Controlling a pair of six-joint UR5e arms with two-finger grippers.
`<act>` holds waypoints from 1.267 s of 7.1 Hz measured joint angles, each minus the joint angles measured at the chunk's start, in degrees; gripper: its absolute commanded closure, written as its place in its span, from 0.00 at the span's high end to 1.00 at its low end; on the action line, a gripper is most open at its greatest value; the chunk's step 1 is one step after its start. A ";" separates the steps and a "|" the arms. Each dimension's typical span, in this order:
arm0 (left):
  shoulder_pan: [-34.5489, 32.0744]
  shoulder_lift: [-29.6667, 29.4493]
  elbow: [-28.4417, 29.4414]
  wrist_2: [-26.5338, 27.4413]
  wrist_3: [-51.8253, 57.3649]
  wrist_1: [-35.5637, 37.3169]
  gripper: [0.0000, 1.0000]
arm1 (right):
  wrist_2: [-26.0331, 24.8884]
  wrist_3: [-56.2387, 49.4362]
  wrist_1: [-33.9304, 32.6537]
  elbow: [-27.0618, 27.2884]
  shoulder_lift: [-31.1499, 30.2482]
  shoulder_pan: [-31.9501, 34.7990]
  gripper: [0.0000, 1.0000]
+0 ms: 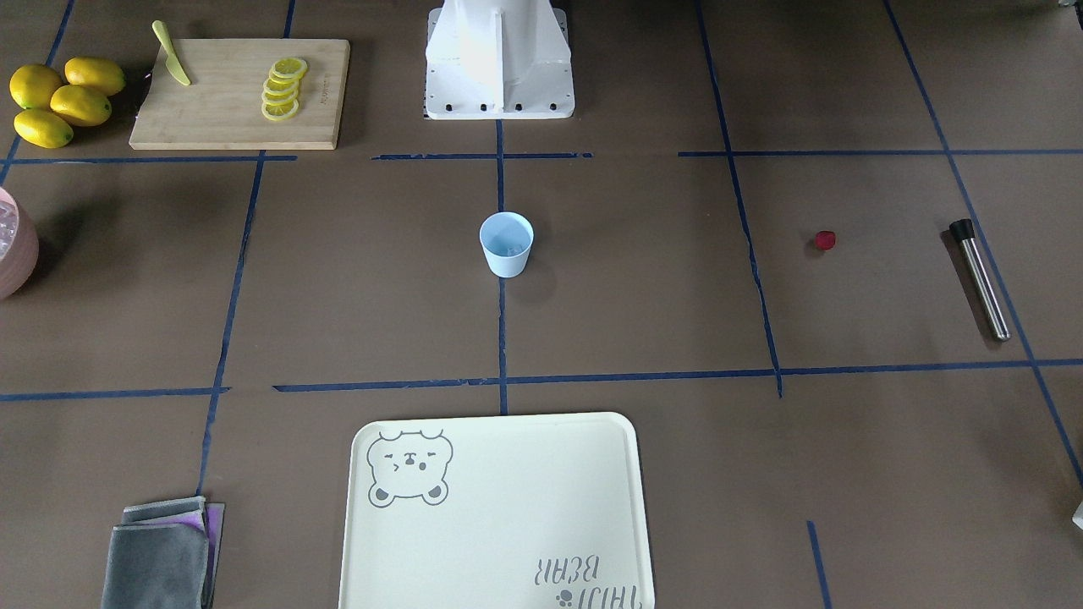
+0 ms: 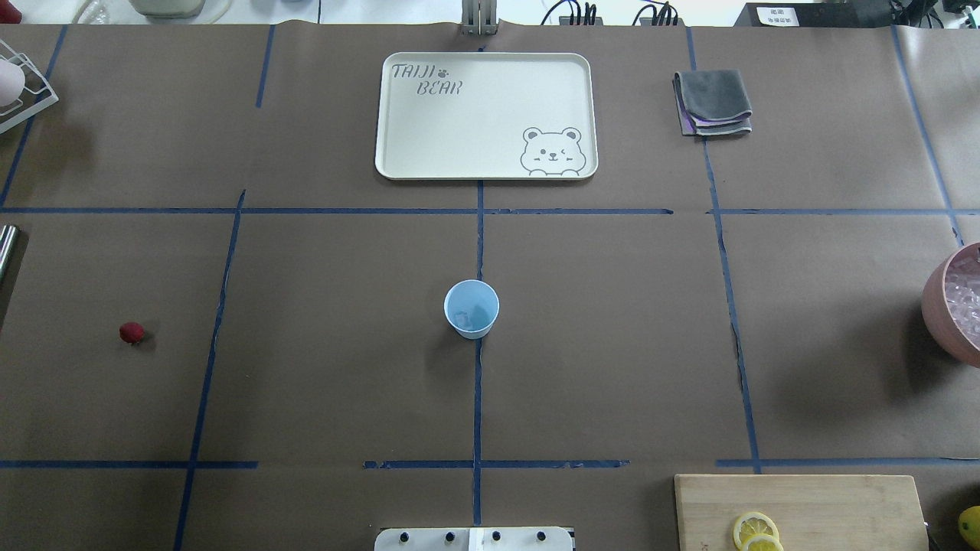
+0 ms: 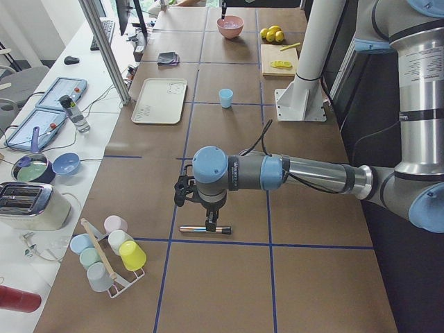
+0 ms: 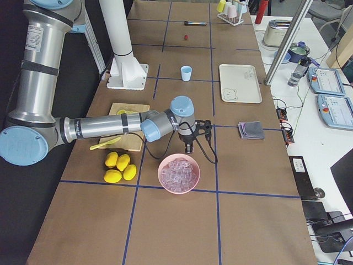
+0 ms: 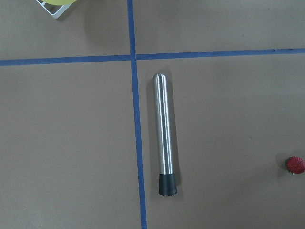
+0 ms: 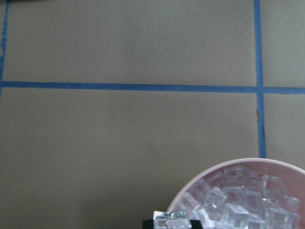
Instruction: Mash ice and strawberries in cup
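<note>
Ice (image 6: pixel 170 218) is clamped by the right gripper (image 4: pixel 188 148) above the pink bowl (image 4: pixel 177 191) (the left gripper (image 3: pixel 210 223), over the muddler (image 5: pixel 164 138), cannot be judged apart or together).

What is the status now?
Right claw grips ice cube at pink bowl. Left claw above muddler, state unclear. Strawberry outside cup. Nothing blocks cup.

Pale blue cup (image 2: pixel 472 309) stands upright, mouth open. Small red strawberry (image 2: pixel 132 332) lies well to the cup's left. Clear ice (image 4: pixel 178 172) chunks are heaped in a pink bowl (image 4: pixel 178 191) well to its right.
</note>
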 measured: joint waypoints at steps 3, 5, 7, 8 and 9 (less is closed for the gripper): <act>0.00 -0.01 -0.09 -0.07 0.00 0.00 1.00 | -0.76 32.39 -0.39 4.24 13.81 -14.00 0.00; 0.00 0.01 -0.06 -0.05 0.06 0.00 1.00 | -8.48 50.77 -0.76 3.75 25.36 -26.61 0.00; 0.00 0.01 -0.05 -0.01 0.03 0.00 1.00 | -16.49 61.26 -1.71 0.43 34.86 -36.20 0.01; 0.00 0.01 -0.05 -0.04 0.03 0.00 1.00 | -20.51 64.51 -2.41 -1.91 38.96 -39.94 0.02; 0.00 0.01 -0.05 -0.06 0.04 0.00 1.00 | -24.11 66.27 -2.70 -3.75 41.55 -42.99 0.02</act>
